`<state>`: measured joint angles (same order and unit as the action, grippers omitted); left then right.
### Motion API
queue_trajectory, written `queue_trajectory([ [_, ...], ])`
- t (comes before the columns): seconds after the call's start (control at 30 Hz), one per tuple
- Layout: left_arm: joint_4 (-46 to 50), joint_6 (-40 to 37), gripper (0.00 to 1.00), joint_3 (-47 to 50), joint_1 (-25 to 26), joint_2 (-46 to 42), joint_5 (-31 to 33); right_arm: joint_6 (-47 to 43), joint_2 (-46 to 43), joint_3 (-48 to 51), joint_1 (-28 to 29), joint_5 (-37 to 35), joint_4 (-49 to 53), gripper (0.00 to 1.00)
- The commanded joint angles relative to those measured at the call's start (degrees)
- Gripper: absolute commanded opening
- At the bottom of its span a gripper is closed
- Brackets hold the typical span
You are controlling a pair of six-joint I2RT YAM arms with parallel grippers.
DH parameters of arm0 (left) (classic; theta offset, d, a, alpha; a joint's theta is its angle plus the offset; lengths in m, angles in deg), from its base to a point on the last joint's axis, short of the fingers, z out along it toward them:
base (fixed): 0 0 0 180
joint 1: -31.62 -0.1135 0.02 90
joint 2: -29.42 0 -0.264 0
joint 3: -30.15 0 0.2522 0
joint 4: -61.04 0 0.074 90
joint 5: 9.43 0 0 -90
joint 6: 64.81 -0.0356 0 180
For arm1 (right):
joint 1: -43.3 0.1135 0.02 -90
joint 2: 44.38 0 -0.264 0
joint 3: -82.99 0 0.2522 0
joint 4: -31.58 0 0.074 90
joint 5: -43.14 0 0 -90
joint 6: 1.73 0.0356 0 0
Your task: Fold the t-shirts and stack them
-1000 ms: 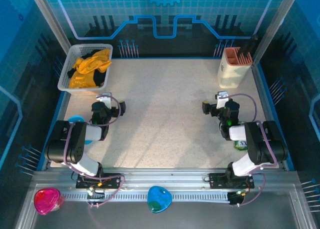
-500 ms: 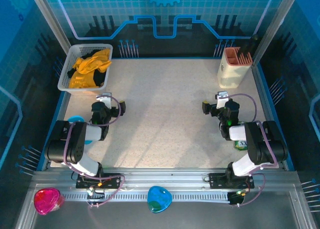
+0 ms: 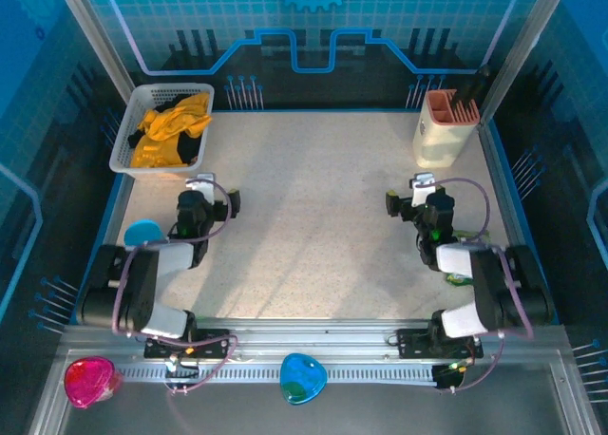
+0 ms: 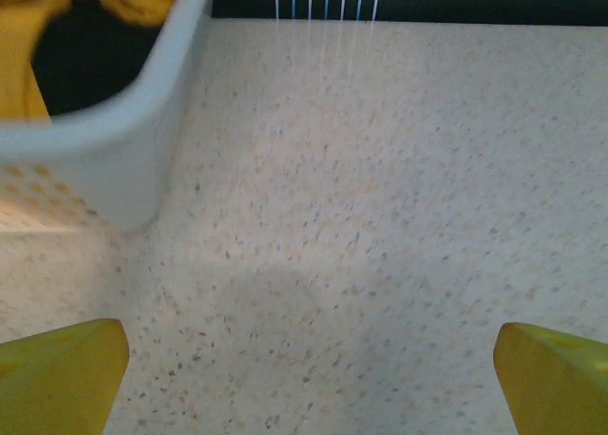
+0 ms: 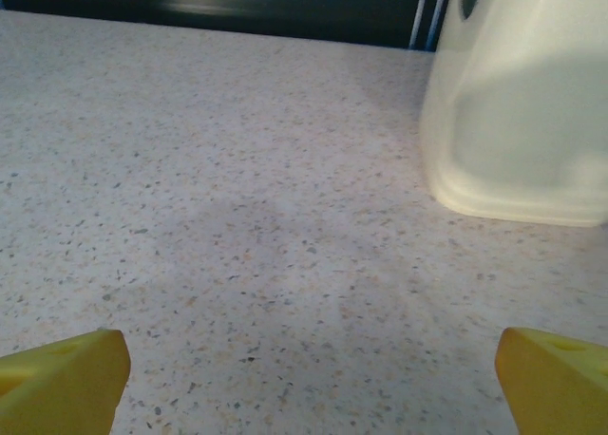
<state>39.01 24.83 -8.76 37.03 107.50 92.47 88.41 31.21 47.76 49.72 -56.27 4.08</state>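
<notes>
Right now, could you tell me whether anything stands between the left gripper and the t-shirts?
Only the near wall of the white basket: the yellow t-shirt and the black t-shirt lie bunched inside it, just beyond the left gripper, whose jaws are open. It likely must reach over the rim.

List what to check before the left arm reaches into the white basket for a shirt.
1. Fingers of the left gripper open, nothing held: ok.
2. Fingers of the right gripper open, nothing held: ok.
3. Is the golden-yellow cloth t-shirt on top in the white plastic mesh basket: ok.
4. Can the black cloth t-shirt be taken by a hem: cannot tell, mostly buried.
5. Room on the speckled table between the arms for folding: ok.
6. Shirts folded or stacked: not ok, both crumpled.
</notes>
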Motion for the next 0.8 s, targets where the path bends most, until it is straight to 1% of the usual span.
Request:
queue_trajectory([
  [0.0,23.8,3.9,0.99,-12.3,2.8,-9.6,11.4,4.1,-15.0,-6.5,2.5,-8.8,19.6,1.00],
  [0.07,40.6,11.7,0.99,-22.4,2.8,-10.4,13.5,9.1,-20.4,-13.5,2.9,-10.1,36.7,1.00],
  [0.13,52.7,16.3,0.99,-31.0,2.8,-9.1,14.0,13.9,-22.3,-20.5,3.3,-11.5,50.5,1.00],
  [0.2,59.6,17.8,1.00,-37.1,2.7,-7.3,13.0,18.0,-22.2,-25.9,3.4,-11.3,62.8,1.00],
  [0.27,63.9,18.6,0.99,-42.2,1.9,-5.0,12.3,20.3,-20.9,-29.4,3.5,-8.2,70.4,1.00],
  [0.37,67.2,19.6,1.00,-48.6,-2.7,0.4,6.9,20.6,-18.6,-32.6,4.6,-3.5,74.9,1.00],
  [0.43,69.0,19.8,0.99,-53.5,-6.0,5.8,3.7,20.2,-17.2,-33.5,6.2,-1.7,75.5,1.00],
  [0.5,69.8,20.1,0.99,-57.7,-8.7,11.4,2.0,19.5,-15.9,-34.5,7.8,-0.4,75.8,1.00],
  [0.63,69.2,20.7,0.91,-66.7,-13.4,22.1,-2.2,18.3,-13.2,-36.5,10.9,0.6,76.8,1.00],
  [0.7,69.4,21.7,0.86,-71.3,-15.5,27.2,-5.5,18.5,-12.2,-36.9,11.8,0.8,77.3,0.99],
  [0.77,68.4,22.9,0.84,-75.1,-17.2,32.0,-9.1,18.8,-11.7,-36.9,12.5,0.9,77.3,0.98],
])
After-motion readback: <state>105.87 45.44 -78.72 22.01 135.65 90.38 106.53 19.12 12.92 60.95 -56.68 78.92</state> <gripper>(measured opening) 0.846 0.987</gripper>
